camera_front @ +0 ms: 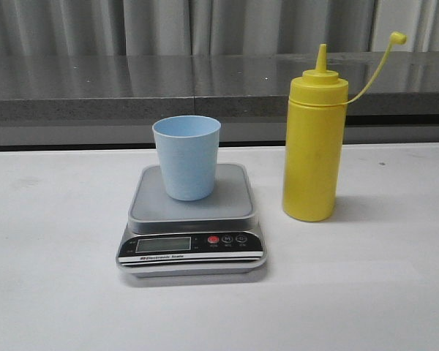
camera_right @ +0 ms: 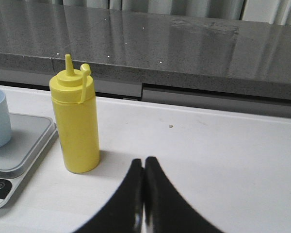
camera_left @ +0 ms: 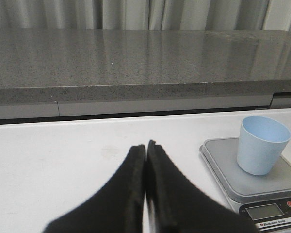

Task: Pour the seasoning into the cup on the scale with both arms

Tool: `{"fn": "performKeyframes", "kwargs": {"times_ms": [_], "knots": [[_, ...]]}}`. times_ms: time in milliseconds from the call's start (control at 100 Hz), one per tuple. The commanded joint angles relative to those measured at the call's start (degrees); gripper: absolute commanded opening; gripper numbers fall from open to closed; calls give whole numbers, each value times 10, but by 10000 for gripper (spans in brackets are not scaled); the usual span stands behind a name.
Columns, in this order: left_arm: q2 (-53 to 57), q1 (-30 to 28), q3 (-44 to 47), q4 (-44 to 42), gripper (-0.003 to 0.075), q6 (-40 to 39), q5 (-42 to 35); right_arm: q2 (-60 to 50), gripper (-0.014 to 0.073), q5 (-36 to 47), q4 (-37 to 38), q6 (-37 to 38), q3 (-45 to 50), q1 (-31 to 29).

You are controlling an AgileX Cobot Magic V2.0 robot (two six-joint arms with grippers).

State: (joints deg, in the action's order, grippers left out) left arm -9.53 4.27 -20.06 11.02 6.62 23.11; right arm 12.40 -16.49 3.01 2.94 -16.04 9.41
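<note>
Front view: the seasoning bottle (camera_front: 314,150) is seen upright on the white bench (camera_front: 58,292), just right of the scale (camera_front: 192,223), not touching it. Nozzle is uncapped; the cap (camera_front: 399,37) is held out to the right on its tether. The cup (camera_front: 186,157) is stood upright on the scale platform, approx centred. No arms are shown here.

Left wrist view: the left hand (camera_left: 146,148) is seen w/ fingers pressed together, nothing held, above bare bench well left of scale and cup.

Right wrist view: the right hand (camera_right: 144,165) is likewise closed on nothing, near the bottle but apart from it.

Handling, as judged: the bottle is prob. soft-walled plastic, smooth, so it may be dented or squirted if clamped hard; fill level can't be told, so weight is unknown. Mid-body is best taken, below the shoulder. The cup is likely light, easily tipped; it is best steadied at the side wall.
</note>
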Motion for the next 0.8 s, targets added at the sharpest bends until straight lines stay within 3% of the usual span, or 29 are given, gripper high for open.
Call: {"fn": "performKeyframes", "kwargs": {"times_ms": [0,260,620,790], "knots": [[-5,-2,-16,5,-20,-4,-45,5,-68,44,0,-5,-14,-3],[-5,-2,-16,5,-20,-4,-45,-22,-68,47,2,-5,22,-9],[-5,-2,-16,5,-20,-4,-45,-144,-68,51,2,-5,104,-60],[-5,-2,-16,5,-20,-4,-44,-142,-68,77,2,-5,132,-61]]}}
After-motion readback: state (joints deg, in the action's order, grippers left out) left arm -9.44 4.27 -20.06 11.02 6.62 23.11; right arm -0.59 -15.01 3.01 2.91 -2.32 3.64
